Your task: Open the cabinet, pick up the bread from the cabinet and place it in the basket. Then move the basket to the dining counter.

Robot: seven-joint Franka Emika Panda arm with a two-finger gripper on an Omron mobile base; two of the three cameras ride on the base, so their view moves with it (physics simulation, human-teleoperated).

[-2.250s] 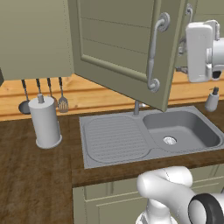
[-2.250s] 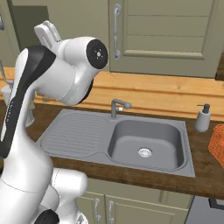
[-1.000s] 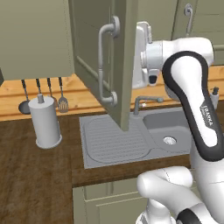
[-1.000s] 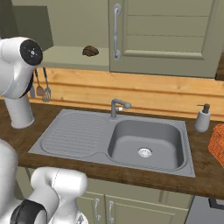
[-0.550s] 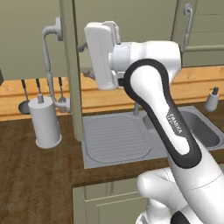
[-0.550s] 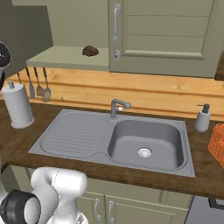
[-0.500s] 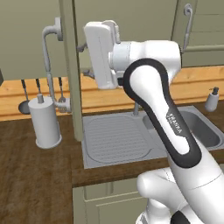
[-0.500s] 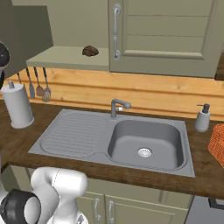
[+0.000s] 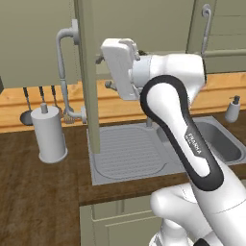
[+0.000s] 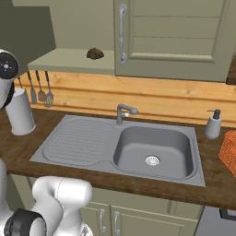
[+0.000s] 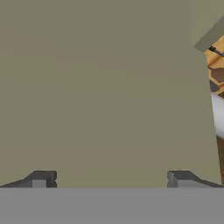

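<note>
Claw (image 11: 109, 178) is spread wide and empty, tips parked just off the inner face of the swung-out cabinet door (image 9: 87, 72), apparently so the door is kept clear of the shelf. Bread (image 10: 95, 53) is exposed on the cabinet shelf; orange basket (image 10: 229, 151) is seen at the worktop's right edge. "FRANKA" is printed on the forearm (image 9: 178, 122).
</note>
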